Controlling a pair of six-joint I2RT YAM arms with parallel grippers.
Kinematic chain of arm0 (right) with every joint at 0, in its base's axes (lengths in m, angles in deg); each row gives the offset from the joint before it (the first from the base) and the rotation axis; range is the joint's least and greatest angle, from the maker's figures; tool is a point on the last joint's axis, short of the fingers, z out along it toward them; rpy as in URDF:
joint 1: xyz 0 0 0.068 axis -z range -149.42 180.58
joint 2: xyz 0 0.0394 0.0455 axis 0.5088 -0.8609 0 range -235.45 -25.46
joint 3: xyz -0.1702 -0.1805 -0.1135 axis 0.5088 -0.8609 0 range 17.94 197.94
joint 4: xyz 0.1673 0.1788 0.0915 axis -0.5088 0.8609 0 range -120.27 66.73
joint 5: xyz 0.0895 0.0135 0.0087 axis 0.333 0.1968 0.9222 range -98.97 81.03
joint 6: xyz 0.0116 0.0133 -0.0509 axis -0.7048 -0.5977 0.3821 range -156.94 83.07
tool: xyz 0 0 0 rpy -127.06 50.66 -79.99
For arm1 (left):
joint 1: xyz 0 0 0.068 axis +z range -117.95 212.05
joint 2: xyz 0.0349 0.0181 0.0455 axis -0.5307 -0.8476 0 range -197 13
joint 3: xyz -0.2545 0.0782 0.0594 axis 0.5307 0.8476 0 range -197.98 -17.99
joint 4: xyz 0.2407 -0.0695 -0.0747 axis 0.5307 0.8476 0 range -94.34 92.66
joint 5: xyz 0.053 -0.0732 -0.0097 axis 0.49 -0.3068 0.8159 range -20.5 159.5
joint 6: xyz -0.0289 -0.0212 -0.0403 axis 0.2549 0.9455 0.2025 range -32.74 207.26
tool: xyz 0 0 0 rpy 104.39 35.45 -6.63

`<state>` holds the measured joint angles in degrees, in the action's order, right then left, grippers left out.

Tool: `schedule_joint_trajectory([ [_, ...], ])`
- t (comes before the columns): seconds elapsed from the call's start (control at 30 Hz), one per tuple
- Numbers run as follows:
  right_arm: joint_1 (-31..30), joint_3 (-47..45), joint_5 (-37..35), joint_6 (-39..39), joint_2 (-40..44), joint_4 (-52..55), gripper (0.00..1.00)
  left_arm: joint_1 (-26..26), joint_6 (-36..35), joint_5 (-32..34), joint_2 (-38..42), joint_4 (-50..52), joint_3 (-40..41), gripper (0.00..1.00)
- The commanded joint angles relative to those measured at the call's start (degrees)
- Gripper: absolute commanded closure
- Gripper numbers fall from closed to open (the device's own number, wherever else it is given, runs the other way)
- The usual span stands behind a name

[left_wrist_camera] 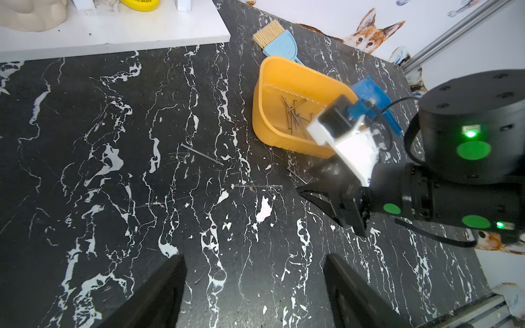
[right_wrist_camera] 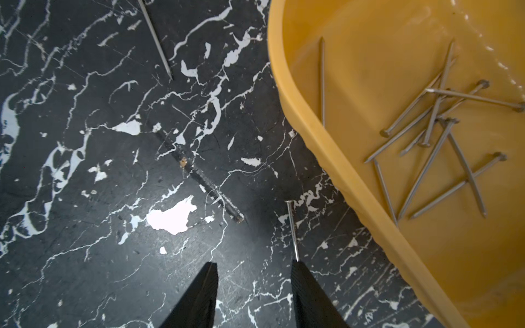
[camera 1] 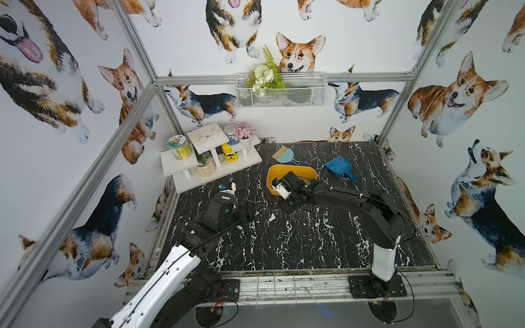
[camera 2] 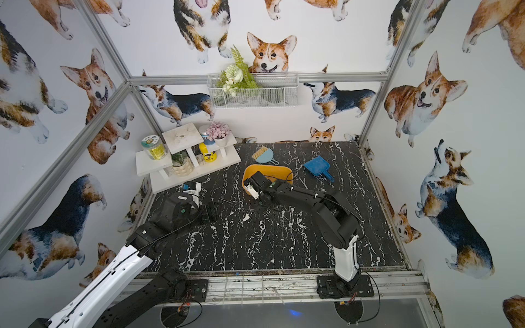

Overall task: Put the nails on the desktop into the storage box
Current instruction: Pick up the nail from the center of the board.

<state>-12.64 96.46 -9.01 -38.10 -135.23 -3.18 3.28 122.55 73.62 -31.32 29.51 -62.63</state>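
right gripper (right_wrist_camera: 254,264) | nail (right_wrist_camera: 292,230) at one fingertip | beside storage box (right_wrist_camera: 341,181)

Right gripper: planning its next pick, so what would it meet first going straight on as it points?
The right gripper would likely meet the nail just ahead of one finger, beside the tub; else bare desktop. Depth unclear.

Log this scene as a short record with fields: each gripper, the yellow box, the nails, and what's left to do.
left gripper: open, empty, over the desktop
right gripper: open, nothing between the jaws, next to the storage box
boxed nails: crossed pile on the box floor
near nail: flat on the desktop, one end by the right gripper
far nail: flat on the desktop, away from the box
remaining: both loose nails
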Motion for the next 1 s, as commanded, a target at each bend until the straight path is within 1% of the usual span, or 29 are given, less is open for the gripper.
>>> schedule_joint_trajectory([
  [0.0,-0.11,1.4,-1.67,0.68,-1.67,-0.82,0.54,0.22,0.75,-0.35,0.68,0.31,0.59,0.17],
  [0.2,-0.11,2.84,-2.12,0.57,-4.42,-1.08,0.57,0.36,0.06,-2.22,0.42,0.17,1.04,0.15],
  [0.37,-0.11,4.0,-2.9,0.32,-6.27,-1.08,0.62,0.39,-0.22,-2.67,0.48,0.17,1.05,0.15],
  [0.77,-0.11,5.41,-4.78,0.16,-8.53,-1.42,0.64,0.65,-0.4,-3.33,0.3,-0.36,1.4,0.14],
  [0.97,-0.11,6.53,-4.72,0.2,-9.97,-1.25,0.66,0.74,-0.57,-3.41,0.23,-0.37,1.22,0.13],
])
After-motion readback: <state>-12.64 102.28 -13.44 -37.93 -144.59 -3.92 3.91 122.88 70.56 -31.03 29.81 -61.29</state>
